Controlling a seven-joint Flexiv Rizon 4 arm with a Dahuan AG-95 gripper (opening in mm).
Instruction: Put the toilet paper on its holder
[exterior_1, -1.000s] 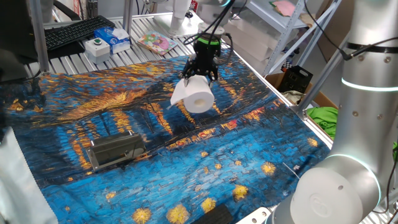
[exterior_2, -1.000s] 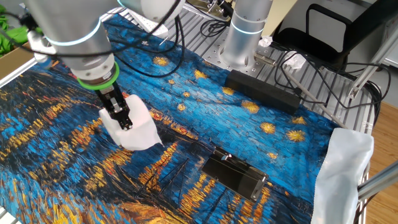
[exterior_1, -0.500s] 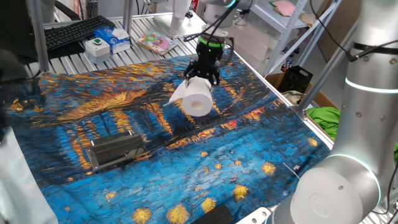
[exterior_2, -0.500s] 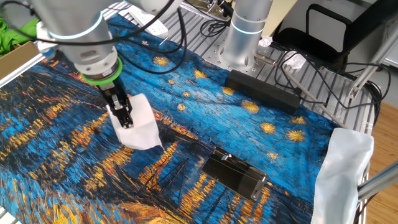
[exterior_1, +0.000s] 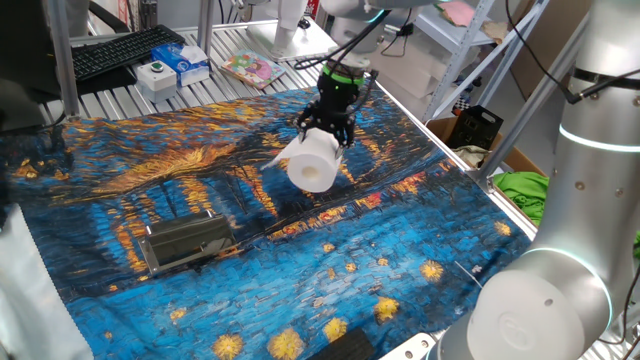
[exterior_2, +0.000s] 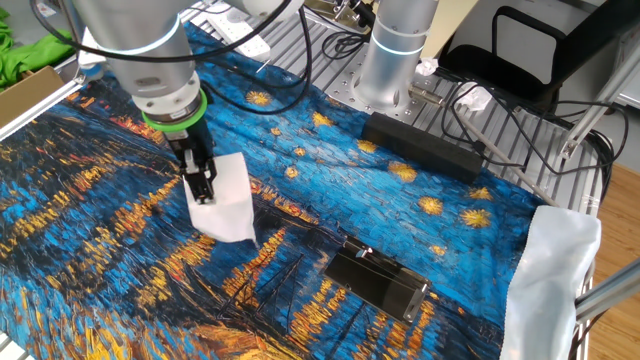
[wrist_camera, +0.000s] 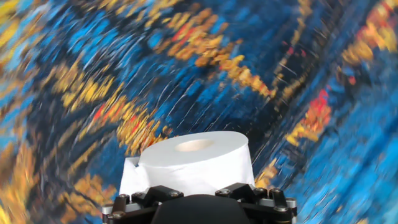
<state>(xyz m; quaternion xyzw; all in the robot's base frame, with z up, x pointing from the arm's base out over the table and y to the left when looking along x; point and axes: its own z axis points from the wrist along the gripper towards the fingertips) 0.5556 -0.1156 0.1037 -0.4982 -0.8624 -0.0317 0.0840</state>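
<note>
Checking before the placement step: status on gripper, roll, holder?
Gripper shut on toilet paper, held above the cloth. Holder bare, well apart. Nothing between them.

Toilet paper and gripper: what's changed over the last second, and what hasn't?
The gripper has rolled about its vertical axis, turning the toilet paper with it: in one fixed view the roll's end face now aims more down-left. It stays clamped on the roll, lifted off the cloth, with barely any travel. The holder lies where it was, untouched.
</note>
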